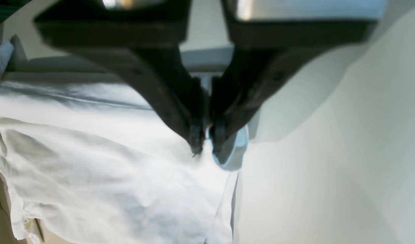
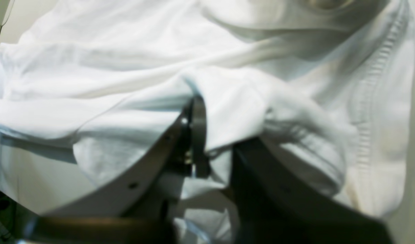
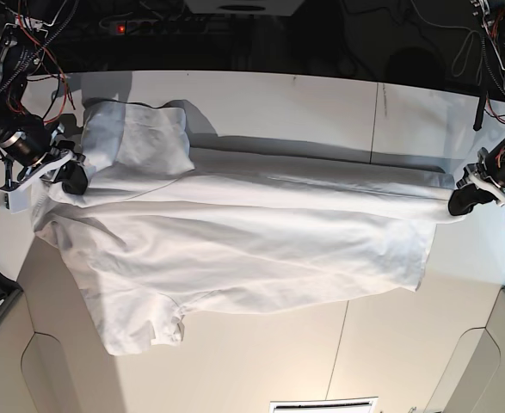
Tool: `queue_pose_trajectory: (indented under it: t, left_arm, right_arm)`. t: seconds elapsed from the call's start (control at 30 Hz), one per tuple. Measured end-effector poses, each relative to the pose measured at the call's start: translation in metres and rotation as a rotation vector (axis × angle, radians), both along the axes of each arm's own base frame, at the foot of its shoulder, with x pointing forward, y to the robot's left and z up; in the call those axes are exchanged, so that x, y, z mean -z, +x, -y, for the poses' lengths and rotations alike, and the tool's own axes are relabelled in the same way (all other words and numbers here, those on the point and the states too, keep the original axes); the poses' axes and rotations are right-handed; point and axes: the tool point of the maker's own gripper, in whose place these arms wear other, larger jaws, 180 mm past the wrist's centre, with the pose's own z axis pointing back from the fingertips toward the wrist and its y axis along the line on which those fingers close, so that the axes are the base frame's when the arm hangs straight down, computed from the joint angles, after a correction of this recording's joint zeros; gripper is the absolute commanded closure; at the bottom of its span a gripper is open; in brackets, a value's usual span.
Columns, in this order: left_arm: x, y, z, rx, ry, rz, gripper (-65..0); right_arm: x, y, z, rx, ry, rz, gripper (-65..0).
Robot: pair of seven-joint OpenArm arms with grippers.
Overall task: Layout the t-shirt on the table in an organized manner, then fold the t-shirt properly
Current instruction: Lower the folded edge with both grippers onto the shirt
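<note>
The white t-shirt [image 3: 235, 241] lies spread sideways across the table [image 3: 321, 103], held at both ends along its far edge. At the right of the base view, my left gripper [image 3: 458, 205] is shut on the hem corner. Its wrist view shows the dark fingertips [image 1: 197, 144] pinched on the t-shirt [image 1: 109, 176] above the table [image 1: 329, 169]. At the left of the base view, my right gripper [image 3: 67, 178] grips the shoulder end. In its wrist view a fold of the t-shirt [image 2: 126, 67] runs between the close-set fingers [image 2: 198, 135] of the right gripper [image 2: 214, 135] and drapes over one tip.
A ribbed seam [image 2: 370, 101] runs down the cloth beside the right gripper. One sleeve [image 3: 140, 331] lies toward the front left. A thin dark seam [image 3: 374, 120] crosses the tabletop. Cut-out corners [image 3: 50, 370] sit at the front. Cables and dark frames line the back edge.
</note>
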Motion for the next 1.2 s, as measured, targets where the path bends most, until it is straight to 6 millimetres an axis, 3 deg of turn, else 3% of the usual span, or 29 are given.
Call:
queue_pose_trajectory:
  t: [0.07, 0.13, 0.27, 0.43, 0.63, 0.77, 0.93, 1.2]
  left_arm:
    - [0.000, 0.000, 0.000, 0.000, 0.002, -0.001, -8.3]
    - [0.001, 0.000, -0.001, -0.004, 0.004, -0.004, -12.5]
    - [0.001, 0.000, -0.002, -0.004, 0.006, -0.006, -13.3]
    - [0.006, -0.004, -0.004, 0.003, 0.042, -0.031, -30.3]
    - [0.008, -0.006, -0.005, 0.007, 0.056, -0.043, -30.5]
    - [0.009, -0.007, -0.005, 0.007, 0.057, -0.045, -30.5]
    - [0.007, -0.006, -0.006, 0.010, 0.054, -0.036, -30.5]
    - [-0.012, -0.005, 0.025, 0.049, -0.213, -0.008, -30.5]
  right_arm:
    - [0.000, 0.000, 0.001, 0.002, -0.004, 0.000, -24.7]
    - [-0.002, 0.001, 0.001, 0.003, 0.005, 0.007, -25.3]
    - [-0.006, 0.003, -0.001, 0.001, 0.024, 0.023, -25.3]
    - [-0.019, 0.007, 0.007, -0.008, -0.015, 0.055, -25.3]
    - [-0.044, 0.009, 0.027, -0.011, -0.101, 0.087, -25.2]
    - [-0.058, 0.000, 0.038, -0.013, -0.154, 0.065, -25.0]
    - [-0.066, -0.030, 0.036, -0.024, -0.098, 0.046, -18.6]
    - [-0.030, -0.109, 0.027, -0.050, -0.069, -0.145, -18.4]
